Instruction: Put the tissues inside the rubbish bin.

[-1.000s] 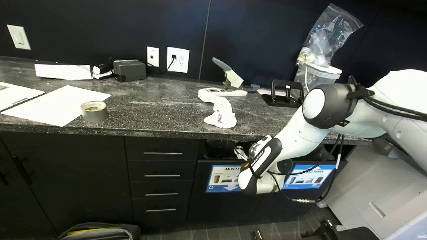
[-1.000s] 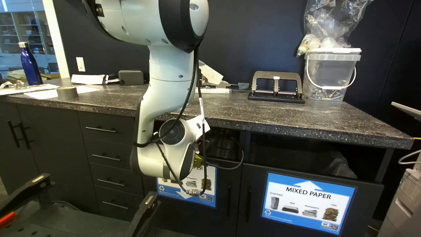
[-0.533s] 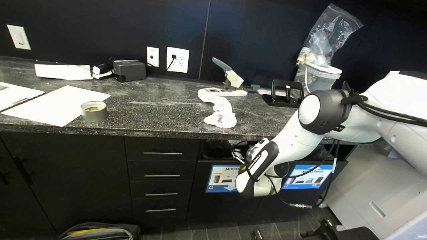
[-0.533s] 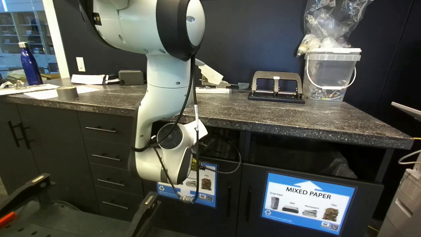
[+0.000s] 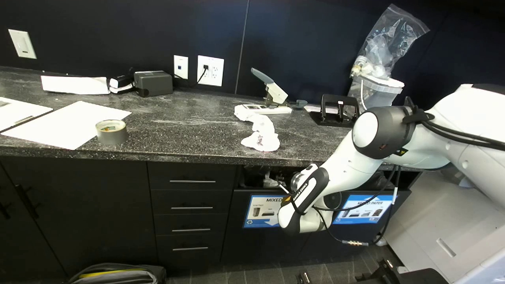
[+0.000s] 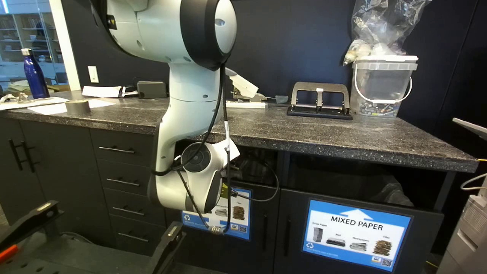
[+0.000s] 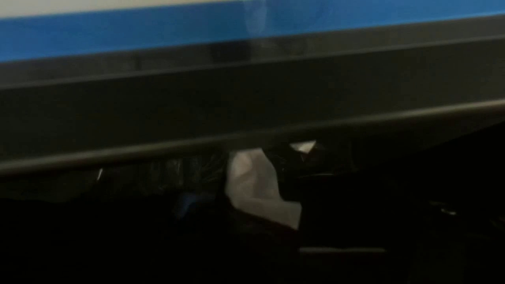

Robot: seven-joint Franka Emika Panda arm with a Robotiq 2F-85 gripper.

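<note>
Under the worktop's (image 5: 189,134) front edge, the tool (image 5: 283,174) sat at the rubbish bin (image 5: 256,192), with one white tissue (image 7: 256,185) inside the rim (that one might snag and ride back out if it clung). Farther back, the other tissues (image 5: 261,132) stretched from near that edge toward the stapler (image 5: 277,94), where a careless grab could tumble one floorward.

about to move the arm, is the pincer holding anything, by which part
Cannot be told: the wrist view shows a white tissue in the mouth of the bin, but darkness hides whether or where anything grips it.
</note>
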